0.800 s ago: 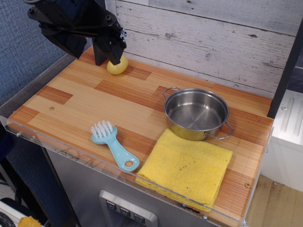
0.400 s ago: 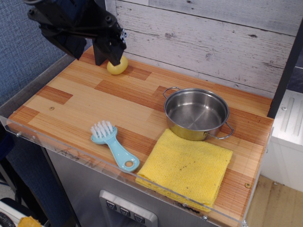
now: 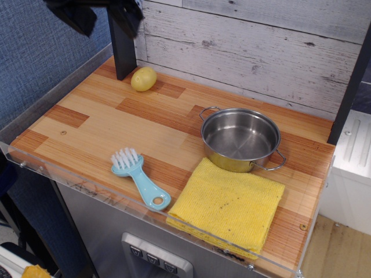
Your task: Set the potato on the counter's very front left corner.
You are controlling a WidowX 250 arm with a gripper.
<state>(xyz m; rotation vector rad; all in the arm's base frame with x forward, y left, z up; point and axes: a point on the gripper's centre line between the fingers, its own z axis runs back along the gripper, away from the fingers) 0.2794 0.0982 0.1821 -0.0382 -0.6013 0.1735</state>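
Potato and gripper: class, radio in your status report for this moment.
Gripper raised at top edge, blurred, jaw state unclear. Potato free on the counter, far left corner by the dark post. Nothing touching it.

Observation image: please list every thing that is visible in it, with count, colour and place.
potato: one, pale yellow, far left of the counter, beside the black post
black post: one, black, upright at the far left corner
steel pot: one, silver, empty, right of centre
yellow cloth: one, yellow, near the front edge, just in front of the pot
brush: one, light blue with white bristles, near the front edge, left of the cloth
counter: one, orange-brown and tan wood planks, clear edge
plank wall: one, whitish grey, behind the counter
gripper: one, black, blurred at the top left, above the potato, not touching it
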